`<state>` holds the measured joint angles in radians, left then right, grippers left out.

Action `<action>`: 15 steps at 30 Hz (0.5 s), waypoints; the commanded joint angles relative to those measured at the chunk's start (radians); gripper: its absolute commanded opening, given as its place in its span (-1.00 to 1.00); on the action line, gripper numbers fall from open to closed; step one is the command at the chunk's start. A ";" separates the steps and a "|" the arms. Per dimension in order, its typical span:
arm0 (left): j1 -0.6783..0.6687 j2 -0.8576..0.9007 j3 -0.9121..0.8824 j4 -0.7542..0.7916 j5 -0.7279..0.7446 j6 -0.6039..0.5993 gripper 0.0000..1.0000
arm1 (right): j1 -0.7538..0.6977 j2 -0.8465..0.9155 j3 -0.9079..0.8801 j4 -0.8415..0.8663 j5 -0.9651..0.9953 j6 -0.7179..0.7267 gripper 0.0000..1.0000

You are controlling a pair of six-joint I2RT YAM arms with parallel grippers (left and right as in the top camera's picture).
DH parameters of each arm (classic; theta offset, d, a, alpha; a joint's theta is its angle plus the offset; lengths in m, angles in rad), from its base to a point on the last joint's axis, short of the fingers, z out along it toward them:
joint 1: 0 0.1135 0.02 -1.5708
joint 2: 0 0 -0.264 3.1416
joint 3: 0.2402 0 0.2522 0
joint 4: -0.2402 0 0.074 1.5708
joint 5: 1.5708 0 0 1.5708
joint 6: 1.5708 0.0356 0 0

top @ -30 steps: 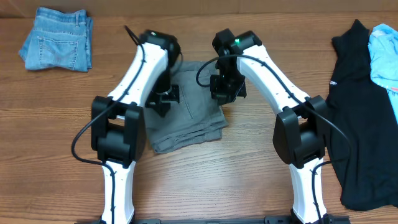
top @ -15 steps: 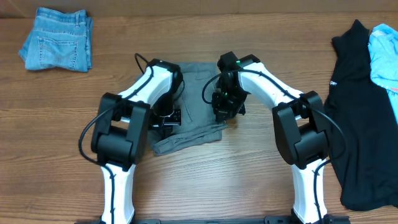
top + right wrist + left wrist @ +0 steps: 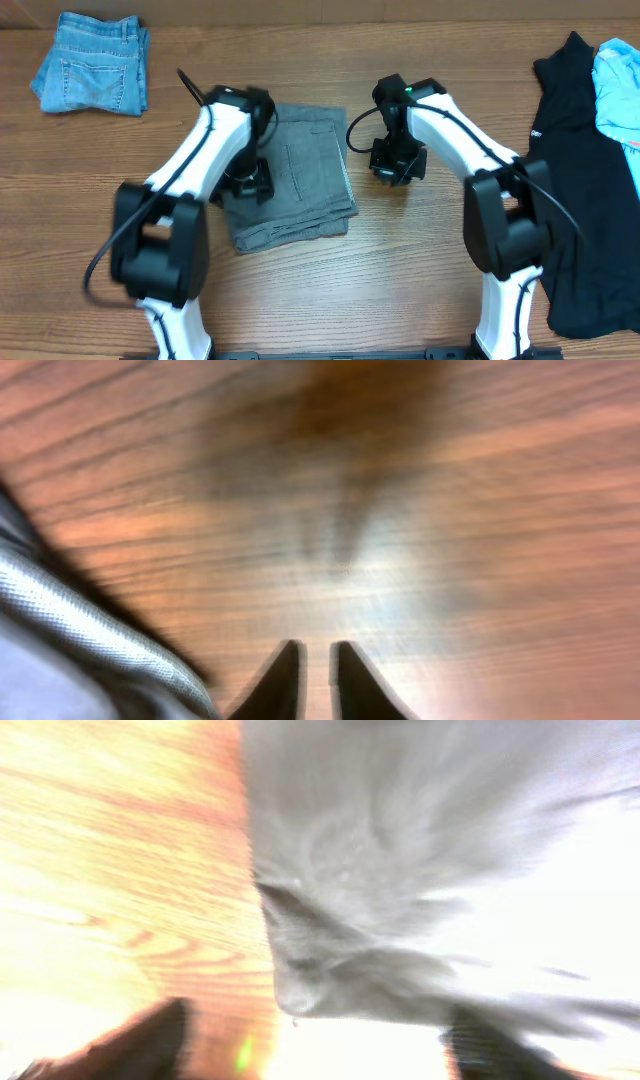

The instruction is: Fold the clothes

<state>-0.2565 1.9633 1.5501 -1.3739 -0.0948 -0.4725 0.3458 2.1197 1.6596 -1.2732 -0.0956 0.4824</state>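
Observation:
The clothes, a pair of grey shorts (image 3: 300, 170), lie folded in a flat rectangle at the table's middle. My left gripper (image 3: 248, 180) hovers over their left edge. In the blurred left wrist view its gripper (image 3: 320, 1050) is open, fingers wide apart, with the grey cloth (image 3: 400, 870) ahead and nothing between them. My right gripper (image 3: 397, 165) is over bare wood just right of the shorts. In the right wrist view its gripper (image 3: 317, 680) shows a narrow gap with only wood in it, and the shorts' edge (image 3: 60, 630) lies at the lower left.
Folded blue denim jeans (image 3: 92, 62) lie at the far left corner. A black garment (image 3: 580, 180) spreads along the right side with a light blue cloth (image 3: 620, 80) on it. Bare wooden table (image 3: 400, 260) surrounds the shorts.
Both grippers were shut over the shorts and have parted their jaws. The left arm swung to the shorts' left edge; the right moved off the cloth to the right. The shorts now lie flatter.

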 commanded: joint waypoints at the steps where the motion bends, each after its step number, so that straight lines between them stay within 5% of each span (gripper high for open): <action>1: 0.041 -0.151 0.039 0.013 -0.043 0.002 0.99 | -0.023 -0.163 0.058 -0.023 0.058 0.027 0.22; 2: 0.056 -0.165 0.039 0.013 -0.042 0.002 1.00 | -0.029 -0.183 0.058 -0.030 0.058 0.027 0.91; 3: 0.075 -0.174 0.039 0.014 -0.042 0.002 1.00 | -0.037 -0.206 0.058 -0.037 0.057 0.019 1.00; 15: 0.286 -0.095 -0.070 0.209 0.244 0.183 1.00 | -0.181 -0.245 0.058 -0.040 0.057 -0.007 1.00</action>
<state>0.0017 1.8362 1.5246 -1.1892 0.0364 -0.3592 0.2031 1.8774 1.7073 -1.3193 -0.0494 0.4824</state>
